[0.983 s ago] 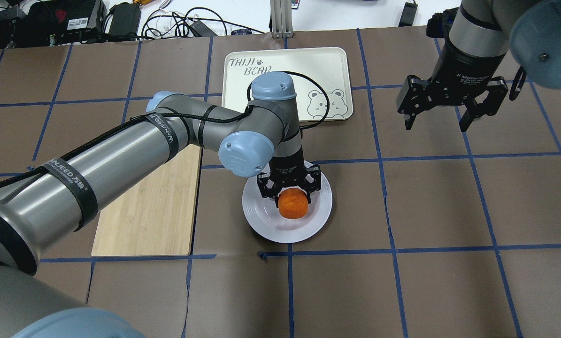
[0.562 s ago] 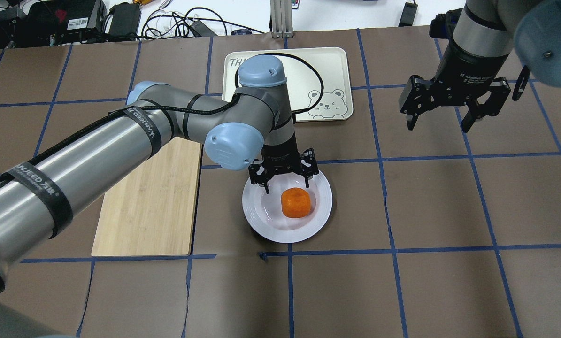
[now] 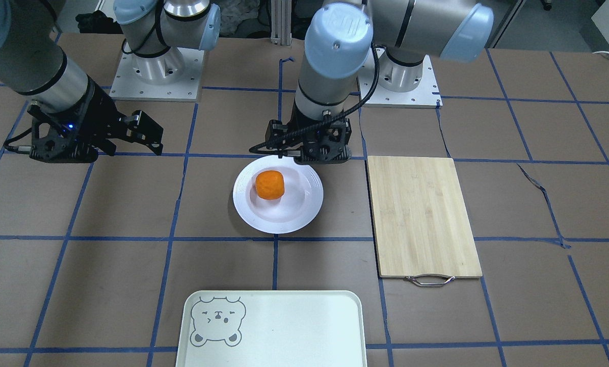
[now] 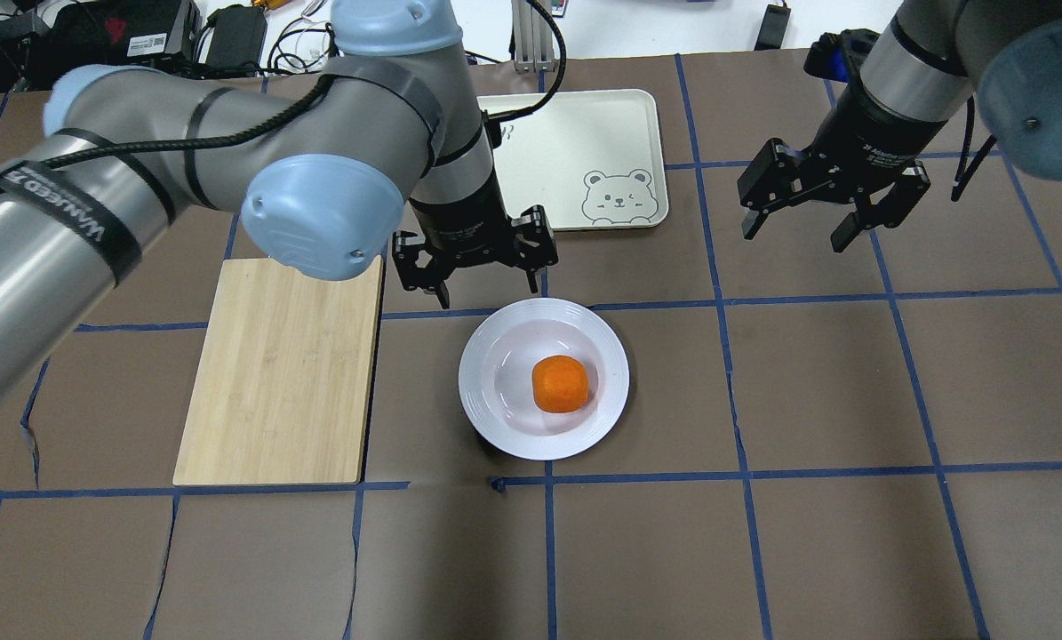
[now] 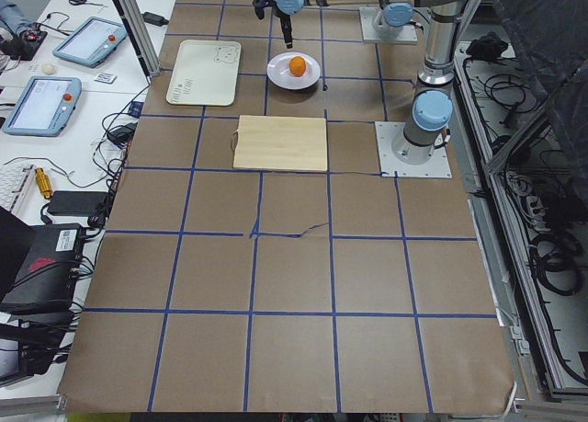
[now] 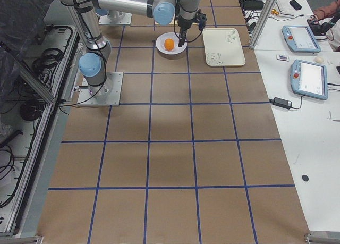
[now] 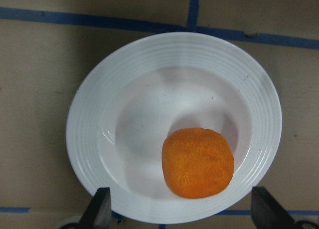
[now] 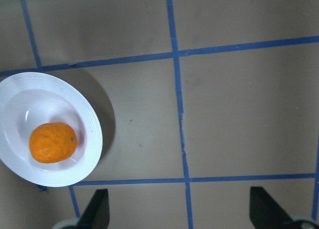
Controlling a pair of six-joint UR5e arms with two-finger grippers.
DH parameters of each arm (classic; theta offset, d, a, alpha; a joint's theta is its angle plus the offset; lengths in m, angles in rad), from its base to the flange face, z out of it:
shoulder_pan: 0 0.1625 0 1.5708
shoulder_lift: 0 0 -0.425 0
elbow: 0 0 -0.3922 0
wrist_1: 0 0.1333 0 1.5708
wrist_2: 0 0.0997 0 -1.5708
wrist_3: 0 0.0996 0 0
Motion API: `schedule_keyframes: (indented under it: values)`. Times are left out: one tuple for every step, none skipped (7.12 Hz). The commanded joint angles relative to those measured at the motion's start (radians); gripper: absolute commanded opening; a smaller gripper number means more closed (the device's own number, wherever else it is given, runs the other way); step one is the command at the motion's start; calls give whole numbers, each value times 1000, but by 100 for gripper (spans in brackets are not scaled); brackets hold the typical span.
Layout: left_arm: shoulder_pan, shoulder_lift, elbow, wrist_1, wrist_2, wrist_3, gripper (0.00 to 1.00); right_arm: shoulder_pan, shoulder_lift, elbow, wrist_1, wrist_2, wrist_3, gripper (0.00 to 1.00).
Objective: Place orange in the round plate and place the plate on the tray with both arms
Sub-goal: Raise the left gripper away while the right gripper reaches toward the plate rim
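One orange (image 4: 560, 384): bright, bumpy, lying loose in the round plate (image 4: 475, 382), below your left gripper (image 4: 488, 292).
left gripper: fingers spread, empty.
right gripper (image 4: 793, 238): spread, empty, well aside of the plate.

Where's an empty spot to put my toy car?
The brown papered table is bare on the robot's side of the glossy white round plate, and beside it toward the right pincer. The pale cream-green bear tray is bare too. It's crowded where the left pincer hangs between plate, tray and bamboo cutting board.
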Motion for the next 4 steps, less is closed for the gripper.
schedule_keyframes:
  values:
    - [105,102,19,-22,54,111,100,-46,24,105,-135,48,-73,100]
    - [176,128,19,-14,61,252,100,-53,41,160,-204,159,-119,100]
    - [245,145,17,-10,65,353,100,-54,78,229,-291,274,-172,100]
    - [306,158,11,6,63,415,100,-54,112,299,-415,297,-177,100]
